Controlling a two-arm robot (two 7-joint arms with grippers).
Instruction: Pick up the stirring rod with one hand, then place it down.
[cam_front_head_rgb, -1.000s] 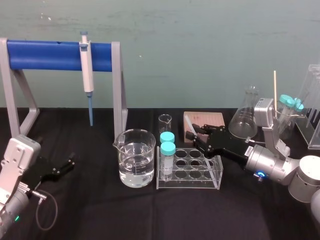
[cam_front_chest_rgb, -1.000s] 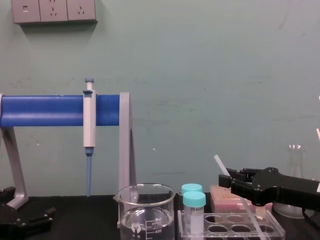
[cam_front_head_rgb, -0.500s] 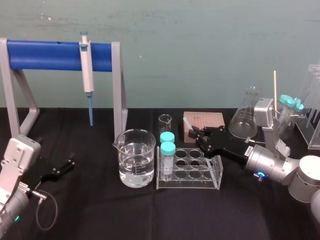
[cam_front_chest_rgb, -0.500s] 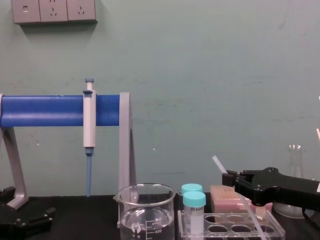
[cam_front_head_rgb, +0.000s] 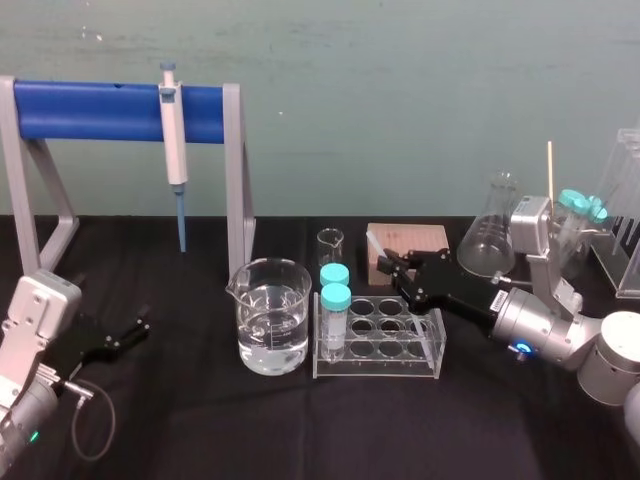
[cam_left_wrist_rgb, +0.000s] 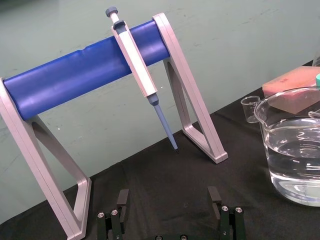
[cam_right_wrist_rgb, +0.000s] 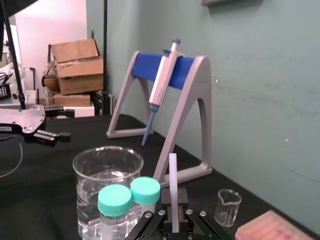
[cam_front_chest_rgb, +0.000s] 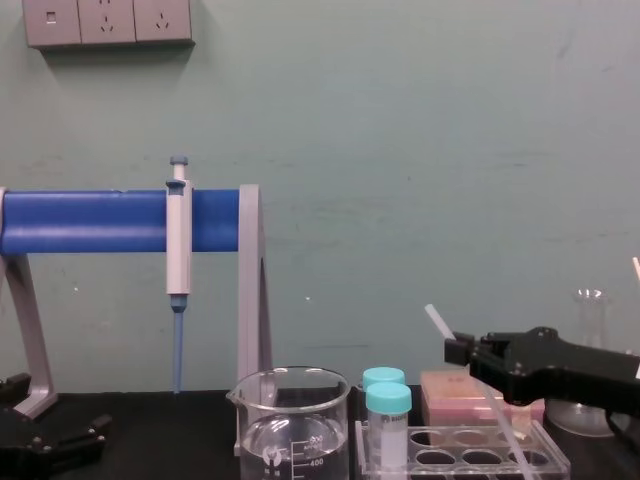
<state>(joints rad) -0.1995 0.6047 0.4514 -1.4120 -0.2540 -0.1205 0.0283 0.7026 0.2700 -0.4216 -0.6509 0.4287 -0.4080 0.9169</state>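
Observation:
The stirring rod (cam_front_head_rgb: 372, 242) is a thin translucent white rod, tilted, with its upper end sticking out past my right gripper (cam_front_head_rgb: 392, 262). That black gripper is shut on the rod above the back of the test tube rack (cam_front_head_rgb: 432, 350). In the chest view the rod (cam_front_chest_rgb: 435, 321) slants down through the gripper (cam_front_chest_rgb: 457, 350) toward the rack. In the right wrist view the rod (cam_right_wrist_rgb: 173, 182) stands up between the closed fingers. My left gripper (cam_front_head_rgb: 136, 330) rests open at the near left of the table, with nothing in it.
A glass beaker (cam_front_head_rgb: 270, 315) of water stands left of the rack, which holds two teal-capped tubes (cam_front_head_rgb: 335, 300). A pink block (cam_front_head_rgb: 415, 243), a small beaker (cam_front_head_rgb: 330, 245) and a conical flask (cam_front_head_rgb: 490, 238) stand behind. A pipette (cam_front_head_rgb: 174, 140) hangs on the blue stand (cam_front_head_rgb: 90, 110).
My right gripper's fingers have closed on the stirring rod. The hand has shifted slightly right and up with it. The left arm has not moved.

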